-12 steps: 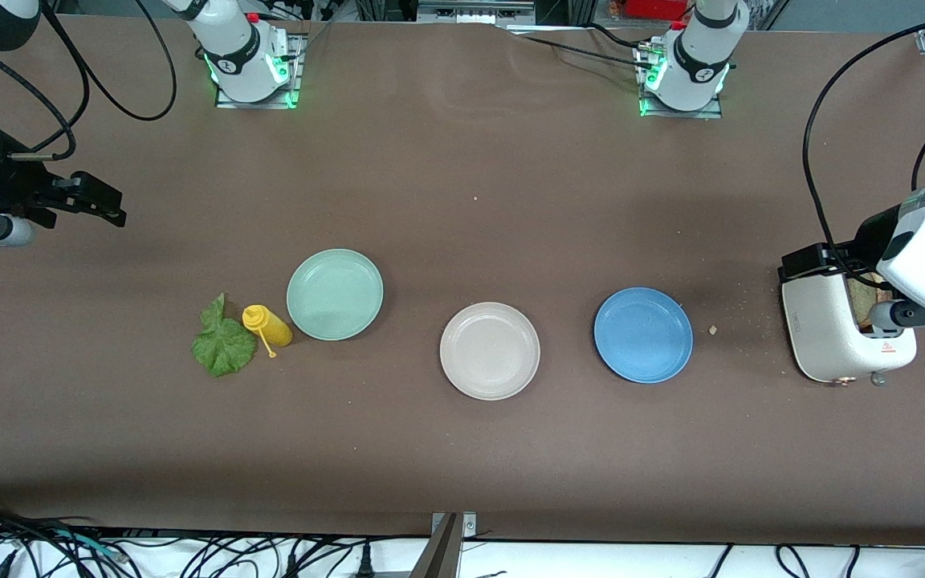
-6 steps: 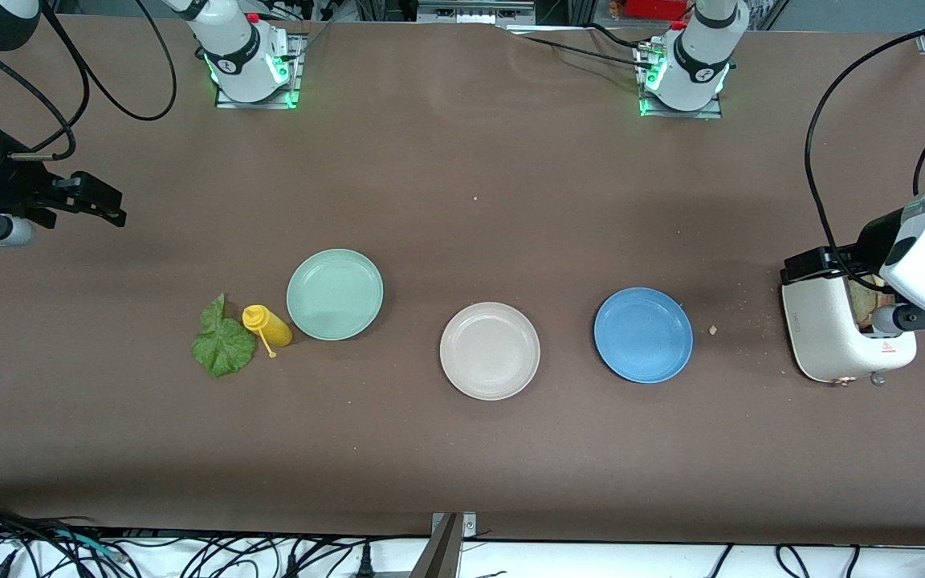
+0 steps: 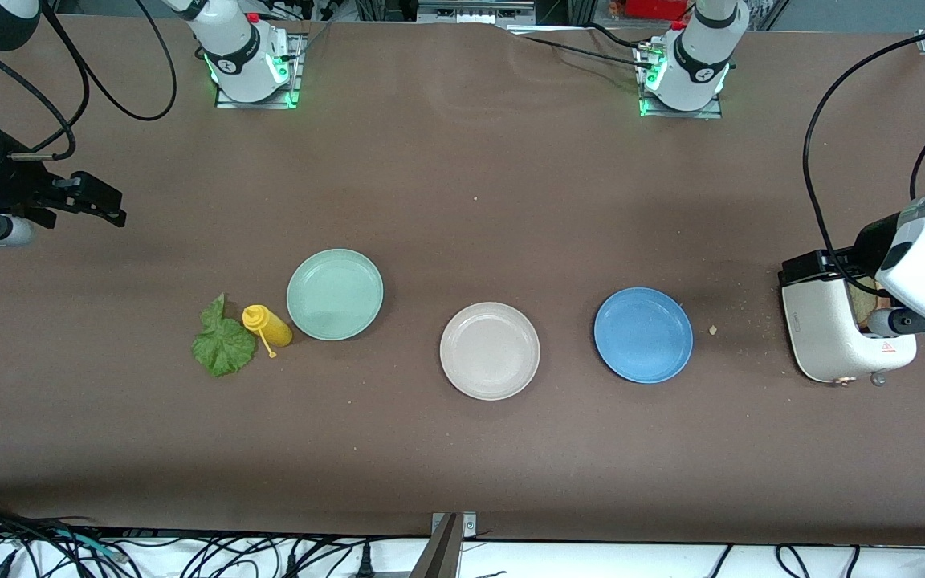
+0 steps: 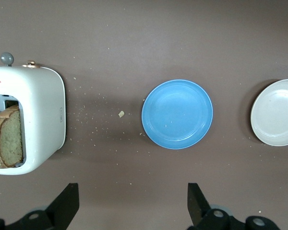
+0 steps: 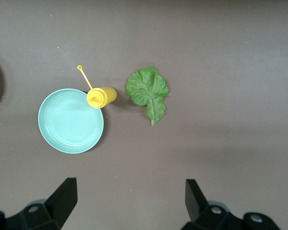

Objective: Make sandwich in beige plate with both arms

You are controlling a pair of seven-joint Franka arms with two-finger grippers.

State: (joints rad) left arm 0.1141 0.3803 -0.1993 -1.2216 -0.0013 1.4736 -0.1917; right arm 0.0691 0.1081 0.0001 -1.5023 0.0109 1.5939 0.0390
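Note:
The beige plate (image 3: 489, 351) lies bare at mid-table and also shows in the left wrist view (image 4: 276, 112). No assembled sandwich is in view. Two bread slices (image 4: 7, 143) stand in the white toaster (image 3: 832, 333) at the left arm's end. A green lettuce leaf (image 3: 222, 341) lies flat on the table toward the right arm's end. My left gripper (image 3: 816, 263) hangs open and empty by the toaster's top; its wrist view shows the gripper (image 4: 132, 191) over bare table. My right gripper (image 3: 97, 205) waits open and empty in the air at the right arm's end, over bare table (image 5: 129, 191).
A blue plate (image 3: 643, 335) lies between the beige plate and the toaster, with crumbs (image 3: 712, 329) scattered near it. A pale green plate (image 3: 335, 294) lies toward the right arm's end. A yellow squeeze bottle (image 3: 267, 324) stands upright between that plate and the leaf.
The left arm's wrist has shifted slightly over the toaster. The right arm and everything on the table are where they were.

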